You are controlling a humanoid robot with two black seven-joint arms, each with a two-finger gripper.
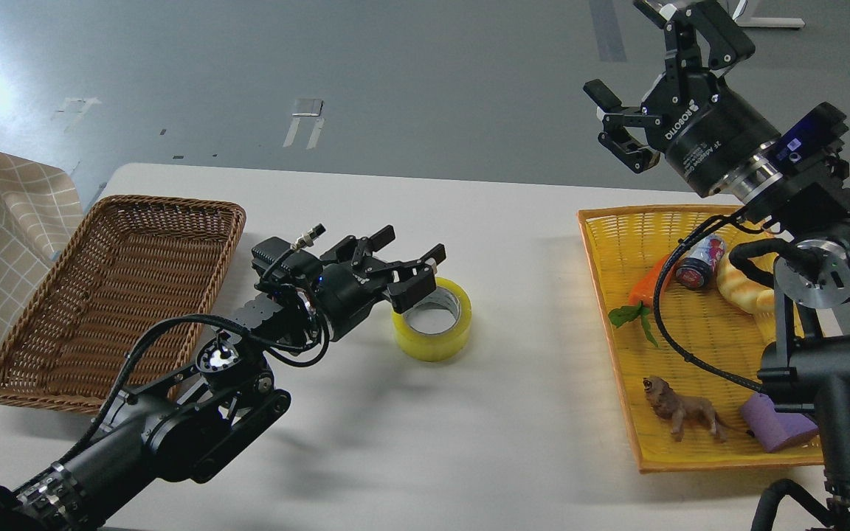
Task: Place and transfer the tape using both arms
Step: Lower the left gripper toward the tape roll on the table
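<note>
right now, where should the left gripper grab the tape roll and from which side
Grip the tape by its ring wall, one finger in the open core, one outside. It lies flat, hole up, so come from above on its left, nearest the open left gripper.

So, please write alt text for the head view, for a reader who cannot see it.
The left hand, open, reaches the tape lying flat on a white table. The right hand is raised open above a yellow tray of toys; a wicker basket sits left.
</note>
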